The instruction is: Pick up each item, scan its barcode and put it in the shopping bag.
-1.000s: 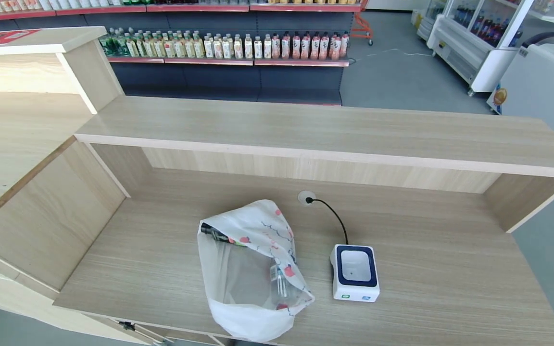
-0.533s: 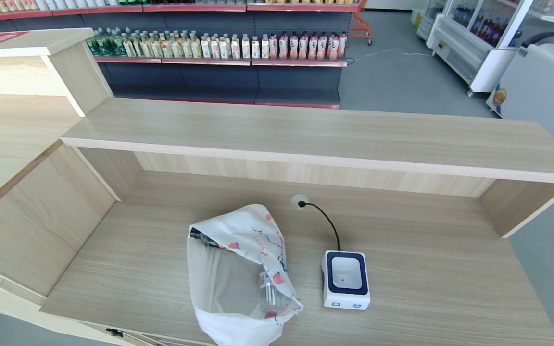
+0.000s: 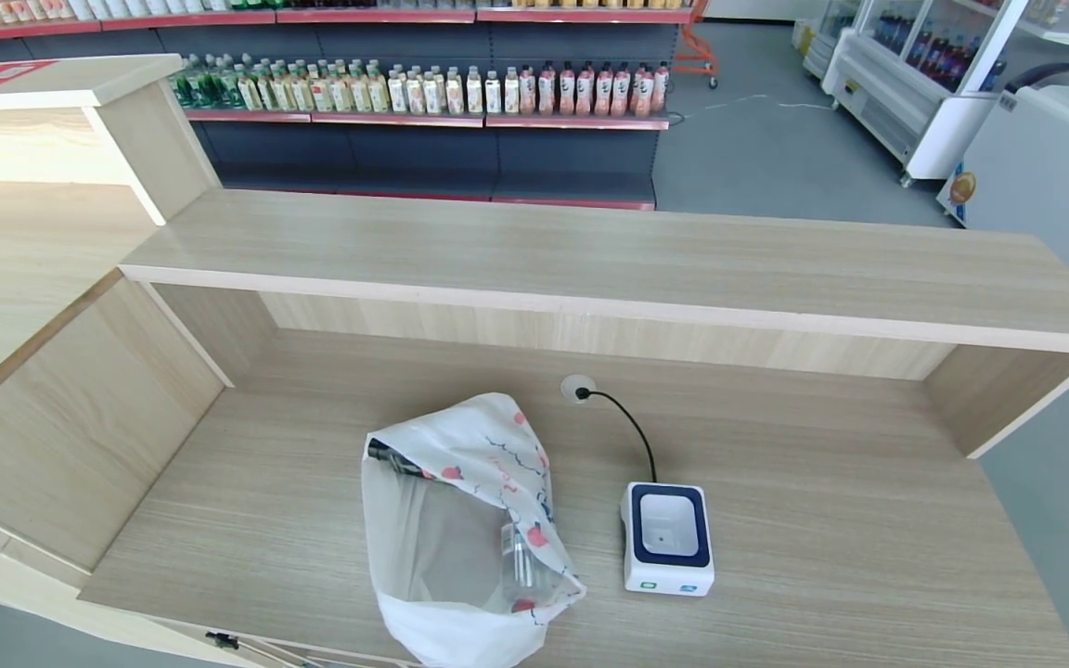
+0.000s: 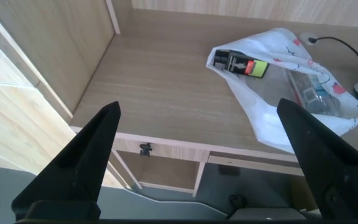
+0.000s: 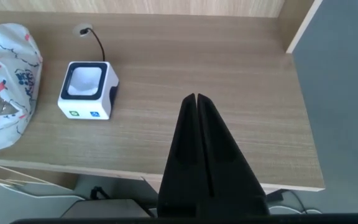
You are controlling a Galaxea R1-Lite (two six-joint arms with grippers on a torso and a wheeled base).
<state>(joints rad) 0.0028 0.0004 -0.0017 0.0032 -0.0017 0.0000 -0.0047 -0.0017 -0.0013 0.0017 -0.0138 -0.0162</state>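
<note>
A white shopping bag (image 3: 460,520) with a red and blue print lies open on the lower desk, left of the white and blue barcode scanner (image 3: 669,538). Inside the bag lie a clear bottle (image 3: 521,561) and a dark item (image 3: 393,458); the left wrist view shows that dark item (image 4: 244,64) with a yellow-green label. My left gripper (image 4: 199,107) is open and empty, held back off the desk's front edge, well short of the bag (image 4: 278,81). My right gripper (image 5: 196,98) is shut on nothing, near the front edge, to the right of the scanner (image 5: 87,90).
The desk (image 3: 822,520) is boxed in by a raised counter (image 3: 609,250) behind and side panels left and right. The scanner's black cable (image 3: 632,427) runs to a hole at the back. Store shelves with bottles and white freezers stand beyond.
The whole head picture shifted left and down a little, so the camera moved. The bag, its contents and the scanner stayed where they were on the desk.
</note>
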